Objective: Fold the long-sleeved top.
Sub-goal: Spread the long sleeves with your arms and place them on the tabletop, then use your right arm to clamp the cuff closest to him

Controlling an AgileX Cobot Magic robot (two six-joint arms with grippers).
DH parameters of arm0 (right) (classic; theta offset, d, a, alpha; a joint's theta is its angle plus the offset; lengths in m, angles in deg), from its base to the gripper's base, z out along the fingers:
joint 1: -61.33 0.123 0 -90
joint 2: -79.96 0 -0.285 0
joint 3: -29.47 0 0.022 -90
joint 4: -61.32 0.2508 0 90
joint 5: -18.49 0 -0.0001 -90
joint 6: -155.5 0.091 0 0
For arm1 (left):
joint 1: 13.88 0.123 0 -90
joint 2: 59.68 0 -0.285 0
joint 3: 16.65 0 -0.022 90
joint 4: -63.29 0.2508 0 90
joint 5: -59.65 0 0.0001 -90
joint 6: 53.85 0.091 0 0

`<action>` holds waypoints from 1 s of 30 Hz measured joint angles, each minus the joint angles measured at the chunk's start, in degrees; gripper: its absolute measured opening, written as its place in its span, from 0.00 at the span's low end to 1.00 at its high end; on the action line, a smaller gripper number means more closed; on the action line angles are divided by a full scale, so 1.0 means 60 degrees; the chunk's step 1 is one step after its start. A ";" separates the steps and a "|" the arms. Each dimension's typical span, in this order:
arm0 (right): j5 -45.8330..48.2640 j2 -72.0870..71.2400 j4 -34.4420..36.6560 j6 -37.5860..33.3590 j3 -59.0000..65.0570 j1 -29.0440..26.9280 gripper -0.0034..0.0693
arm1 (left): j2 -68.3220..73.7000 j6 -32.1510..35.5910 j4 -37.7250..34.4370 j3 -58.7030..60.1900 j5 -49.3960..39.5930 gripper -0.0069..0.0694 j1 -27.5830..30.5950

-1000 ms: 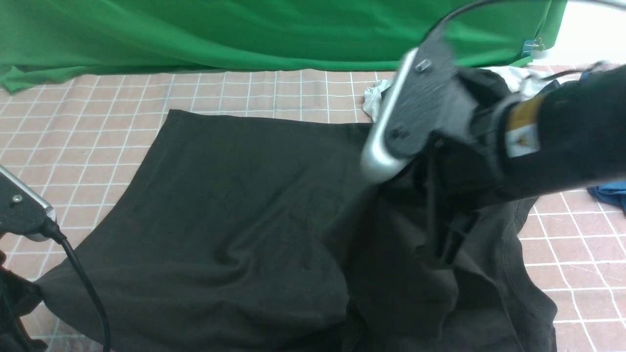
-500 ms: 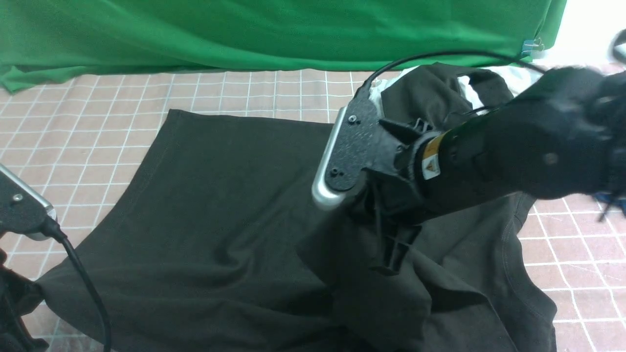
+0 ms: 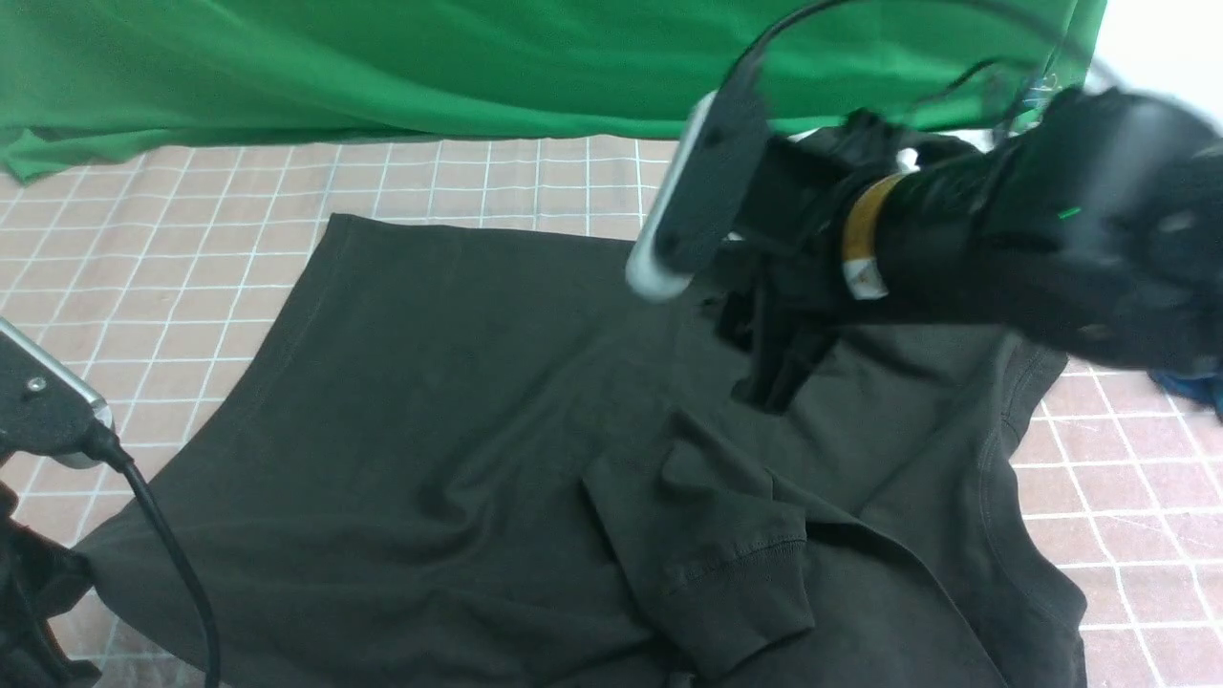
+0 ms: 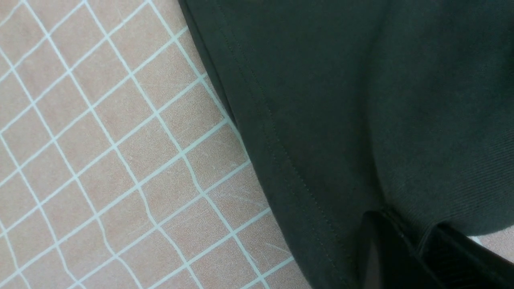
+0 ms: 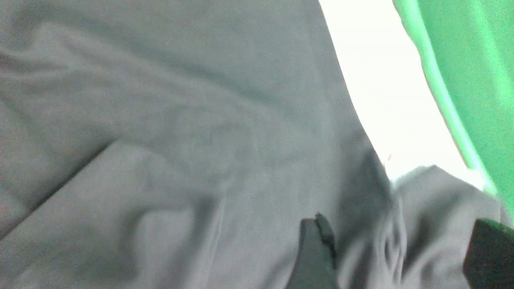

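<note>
The long-sleeved top (image 3: pixel 459 401), plain black, lies spread over the checked table; its hem also shows in the left wrist view (image 4: pixel 321 100). One sleeve lies folded across the body, its ribbed cuff (image 3: pixel 740 573) near the front. My right gripper (image 3: pixel 769 373) hangs open above the top's middle, with nothing between its fingers (image 5: pixel 317 249); only blurred fabric lies below them. At the front left, my left gripper (image 4: pixel 417 237) is shut on a fold of the top's edge. In the front view only that arm's camera housing (image 3: pixel 38 411), cable and gripper fingers show.
A pink cloth with a white grid (image 3: pixel 143 239) covers the table. A green backdrop (image 3: pixel 382 57) hangs along the far edge. A blue garment (image 3: pixel 1194 387) lies at the right edge, and a bit of white fabric (image 3: pixel 912 153) shows behind the right arm.
My right gripper opened, let go of the sleeve, and moved back. The sleeve dropped flat onto the top's body. The left arm has not moved.
</note>
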 joint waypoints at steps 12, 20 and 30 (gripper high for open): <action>0.0464 -0.0756 0.4531 -0.4881 0.2847 0.0000 0.71 | 0.0000 0.0000 -0.0117 0.0000 0.0370 0.14 0.0000; -0.0818 -0.0756 0.4651 -0.5854 0.3716 0.0289 0.75 | 0.0000 0.0000 -0.0397 0.0000 0.0497 0.14 0.0000; -0.1500 0.0071 0.4504 -0.7810 0.3716 0.0935 0.83 | 0.0000 0.0000 -0.0680 0.0000 0.0572 0.14 0.0000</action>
